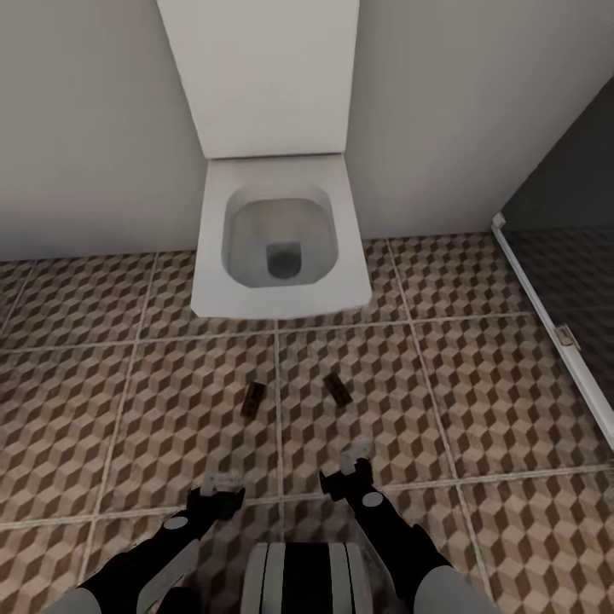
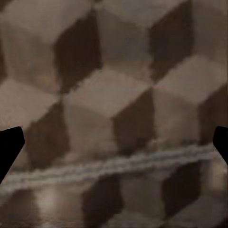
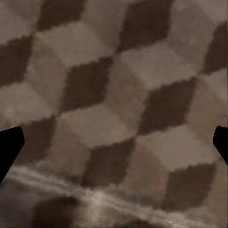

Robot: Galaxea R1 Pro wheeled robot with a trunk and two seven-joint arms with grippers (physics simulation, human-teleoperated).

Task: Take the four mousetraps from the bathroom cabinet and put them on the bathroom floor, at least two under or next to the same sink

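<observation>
Two mousetraps [image 1: 252,397] [image 1: 337,389] lie flat on the bathroom floor [image 1: 477,358], just in front of the toilet [image 1: 277,234] and side by side near one grout line, presumably set down as a pair. The left tool [image 1: 223,483] and right tool [image 1: 353,460] hang low over the tiles nearer the robot, both spread wide and empty, consistent with a finished release.

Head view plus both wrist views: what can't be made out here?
- Two small flat tan-brown mousetraps on the cube-patterned tiled bathroom floor, head view: too small to show wire parts or a red spot.
- Left gripper and right gripper, head view: too small to judge their opening. In the wrist views, black fingertips are cut off by the frame edges.
- White rectangular toilet: raised lid cut off by the top edge.
</observation>
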